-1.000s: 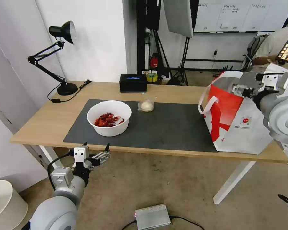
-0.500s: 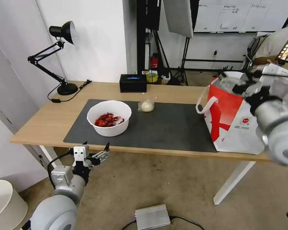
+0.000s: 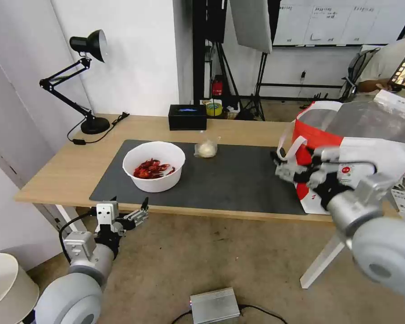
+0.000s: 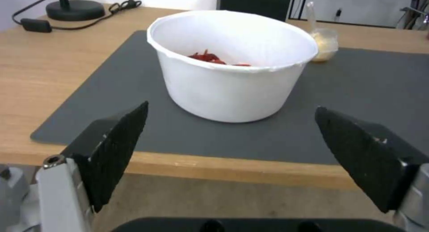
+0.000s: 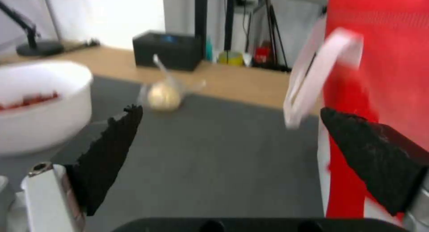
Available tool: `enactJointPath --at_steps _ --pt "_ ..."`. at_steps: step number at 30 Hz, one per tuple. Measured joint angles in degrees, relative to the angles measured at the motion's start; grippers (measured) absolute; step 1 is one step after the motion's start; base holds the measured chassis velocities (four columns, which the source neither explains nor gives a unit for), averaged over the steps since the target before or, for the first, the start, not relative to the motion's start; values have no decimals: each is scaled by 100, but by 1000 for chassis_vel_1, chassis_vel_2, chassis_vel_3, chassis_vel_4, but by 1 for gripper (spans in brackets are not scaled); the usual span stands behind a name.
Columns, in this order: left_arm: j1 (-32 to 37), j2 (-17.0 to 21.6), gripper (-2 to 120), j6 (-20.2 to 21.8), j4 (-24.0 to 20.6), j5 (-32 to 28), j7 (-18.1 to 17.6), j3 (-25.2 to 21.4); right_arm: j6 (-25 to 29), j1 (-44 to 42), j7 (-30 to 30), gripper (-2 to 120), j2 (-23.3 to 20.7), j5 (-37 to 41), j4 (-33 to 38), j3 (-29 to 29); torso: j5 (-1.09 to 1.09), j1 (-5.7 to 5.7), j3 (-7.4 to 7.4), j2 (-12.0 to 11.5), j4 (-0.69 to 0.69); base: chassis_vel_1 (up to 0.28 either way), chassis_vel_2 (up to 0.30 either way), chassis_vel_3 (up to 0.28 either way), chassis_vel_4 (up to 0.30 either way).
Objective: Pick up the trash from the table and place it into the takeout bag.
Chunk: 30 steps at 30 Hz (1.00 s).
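The trash on the table (image 3: pixel 54 166) is a white round bowl (image 3: pixel 154 165) of red crayfish shells and a small clear bag (image 3: pixel 206 148) with a whitish lump, both on the dark grey mat (image 3: pixel 238 175). The takeout bag (image 3: pixel 321 135) stands at the table's right end, its foil-lined mouth open. My right gripper (image 3: pixel 281 165) is open and well above the mat, just left of the takeout bag (image 5: pixel 380 58) and its strap handle (image 5: pixel 317 74), facing the small bag (image 5: pixel 164 95) and bowl (image 5: pixel 40 104). My left gripper (image 3: pixel 129 209) is open in front of the table's front edge, facing the bowl (image 4: pixel 232 78).
A black rectangular box (image 3: pixel 187 117) sits at the table's back edge and a black desk lamp (image 3: pixel 87 81) stands at the back left. A grey metal unit (image 3: pixel 213 305) lies on the floor in front. Tripods and stands crowd the room behind.
My right arm has swung down from above the takeout bag's mouth to well above the mat beside the bag's left face. The left gripper has drifted slightly left and higher.
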Motion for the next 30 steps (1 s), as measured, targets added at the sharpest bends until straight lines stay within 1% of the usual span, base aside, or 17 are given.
enactJointPath --at_steps 5,7,11,16,20,27,30 --pt "-40 8 100 -3 14 -17 4 9 41 -486 -48 100 153 -467 -17 -17 -1 0 0 0 0 0 0 0 0" --pt "-45 4 100 -5 27 -20 8 10 40 -710 43 100 223 -646 -17 -42 -1 0 0 0 0 0 0 0 0" --pt "-48 -8 100 -7 56 -20 17 10 23 -1027 170 100 292 -808 -18 -67 0 0 0 0 0 0 0 0 0" --pt "-49 -11 100 -8 85 -29 83 11 7 -1408 192 100 370 -940 -50 -128 -1 0 0 0 0 0 0 0 0" --pt "-59 -6 100 -8 125 -28 152 8 6 -1557 195 100 454 -1112 -109 -209 0 0 0 0 0 0 0 0 0" --pt "-59 28 100 -3 159 -26 171 -6 -2 -1734 241 100 515 -1283 -177 -240 0 0 0 0 0 0 0 0 0" --pt "-42 27 100 160 172 -1 170 -53 -4 -1825 301 100 576 -1351 -196 -282 -1 0 0 0 0 0 0 0 0"
